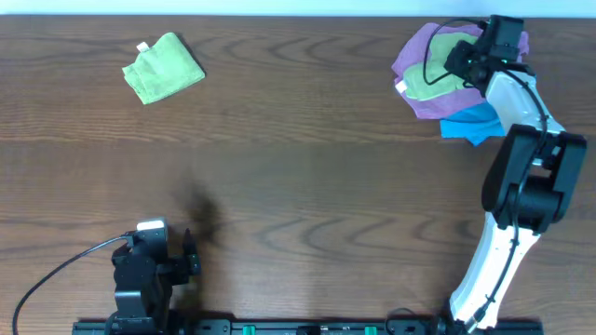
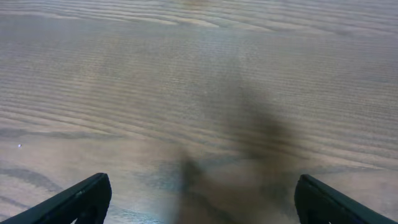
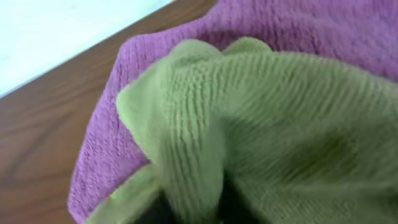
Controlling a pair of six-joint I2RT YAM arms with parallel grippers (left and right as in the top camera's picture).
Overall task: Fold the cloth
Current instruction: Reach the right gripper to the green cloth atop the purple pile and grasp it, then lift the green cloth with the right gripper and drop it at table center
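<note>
The cloth [image 1: 445, 79] is lime green and lies bunched on top of a purple cloth [image 1: 419, 104] at the far right of the table. My right gripper [image 1: 464, 63] is down on it. In the right wrist view the cloth [image 3: 280, 112] fills the frame, and a raised fold of it is pinched between the dark fingers of my right gripper [image 3: 193, 208]. Purple cloth [image 3: 106, 155] shows around it. My left gripper [image 1: 191, 256] is open and empty at the near left; its view shows the fingers [image 2: 202, 199] wide apart over bare wood.
A small folded lime-green cloth [image 1: 166, 67] with a white tag lies at the far left. A blue cloth [image 1: 470, 126] sticks out from under the purple one. The table's far edge runs just behind the pile.
</note>
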